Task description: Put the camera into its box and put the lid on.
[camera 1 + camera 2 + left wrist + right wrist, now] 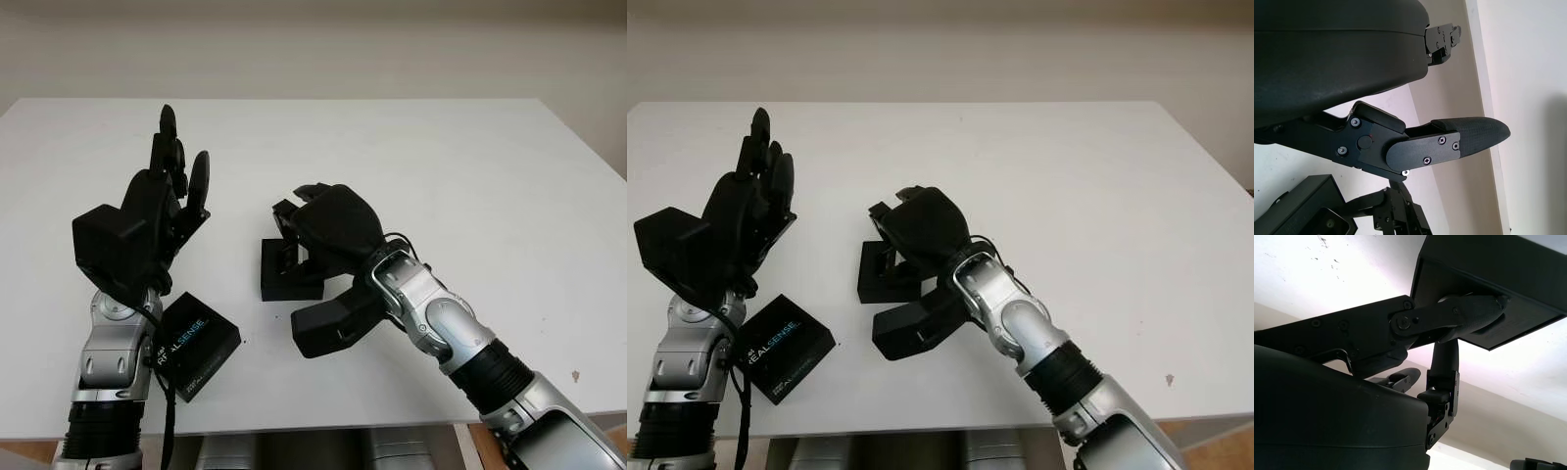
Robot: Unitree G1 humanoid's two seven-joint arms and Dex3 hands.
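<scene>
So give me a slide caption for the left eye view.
Right hand over the open black box mid-table; left hand raised, open; RealSense lid at the table's near edge.

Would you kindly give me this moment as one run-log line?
right hand: fingers curled on black box at table centre | left hand: open, raised above table | lid: flat on table, near front edge

The black three-finger right hand [323, 230] covers most of the open black rectangular box [284, 272], so its contents cannot be determined. The raised left hand [162, 201] and its forearm hide one corner of the black printed lid [196, 345]. Both forearms are cut off by the head views' bottom edge.
</scene>
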